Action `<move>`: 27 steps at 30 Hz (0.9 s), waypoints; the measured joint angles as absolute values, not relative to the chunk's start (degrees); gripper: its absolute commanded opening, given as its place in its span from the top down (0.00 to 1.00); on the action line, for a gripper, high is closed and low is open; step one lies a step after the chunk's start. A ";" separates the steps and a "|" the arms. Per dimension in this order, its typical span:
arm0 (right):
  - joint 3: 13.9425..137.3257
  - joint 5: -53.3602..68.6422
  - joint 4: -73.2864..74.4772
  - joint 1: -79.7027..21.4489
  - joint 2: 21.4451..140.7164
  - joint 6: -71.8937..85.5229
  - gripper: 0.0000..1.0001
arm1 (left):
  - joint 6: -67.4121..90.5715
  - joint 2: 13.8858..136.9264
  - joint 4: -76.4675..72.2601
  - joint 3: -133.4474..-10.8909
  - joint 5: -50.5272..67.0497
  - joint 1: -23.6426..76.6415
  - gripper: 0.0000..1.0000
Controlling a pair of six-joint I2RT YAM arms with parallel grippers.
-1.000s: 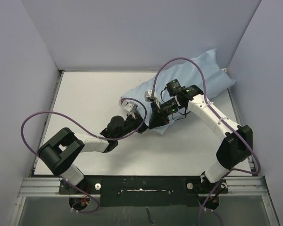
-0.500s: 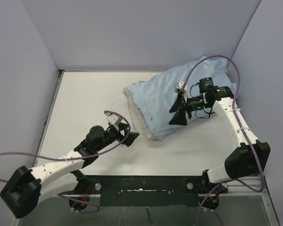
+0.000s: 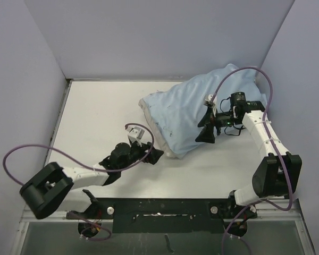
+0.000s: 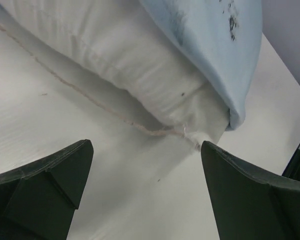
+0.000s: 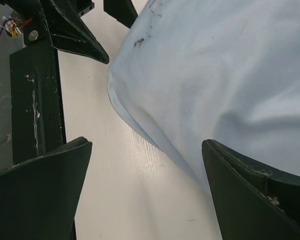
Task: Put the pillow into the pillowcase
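Observation:
The light blue pillowcase (image 3: 202, 103) lies at the back right of the table, plump with the pillow inside. An off-white strip of the pillow (image 3: 155, 130) shows along its left, near edge. In the left wrist view the pillow's white seamed end (image 4: 130, 65) bulges out from under the blue pillowcase hem (image 4: 210, 45). My left gripper (image 3: 153, 154) is open just in front of that corner, low over the table, holding nothing (image 4: 145, 170). My right gripper (image 3: 206, 134) is open over the pillowcase's near edge (image 5: 215, 70), with nothing between its fingers (image 5: 145, 170).
The white table (image 3: 95, 117) has grey walls at the back and on both sides. The black mounting rail (image 3: 159, 207) runs along the near edge. The right wrist view shows that rail (image 5: 35, 100) and the left gripper's dark fingers (image 5: 70, 30) nearby.
Both grippers were shut at the pillow's near end and have opened and let go. The left drew back towards me; the right moved to the right. More pillowcase covers the pillow.

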State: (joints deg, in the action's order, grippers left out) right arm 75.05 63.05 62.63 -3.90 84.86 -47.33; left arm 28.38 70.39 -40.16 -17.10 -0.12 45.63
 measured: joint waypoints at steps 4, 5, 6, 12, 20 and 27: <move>70.65 61.73 60.20 -1.74 84.62 -47.09 0.02 | 32.62 82.08 -47.09 -23.59 1.23 46.19 0.11; 69.43 61.63 59.35 -0.80 84.38 -46.74 0.02 | 33.61 84.42 -48.88 -25.02 1.74 46.26 0.11; 68.12 61.56 58.37 0.40 83.94 -46.39 0.02 | 34.30 85.95 -49.95 -26.06 2.04 46.37 0.13; 61.58 60.45 51.83 9.72 80.27 -42.57 0.02 | 38.41 93.71 -51.05 -34.09 5.10 46.39 0.81; 56.29 59.05 31.18 22.46 82.65 -21.21 0.02 | 38.96 91.96 -47.88 -34.52 7.31 44.93 1.00; 55.79 56.66 9.93 23.83 93.30 3.92 0.05 | 39.24 82.50 -43.57 -34.02 12.19 42.63 1.00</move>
State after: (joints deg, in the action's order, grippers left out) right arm 55.79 56.66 9.93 23.83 93.30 3.92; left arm 39.24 82.50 -43.57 -34.02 12.19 42.63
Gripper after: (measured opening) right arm 0.986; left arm 0.045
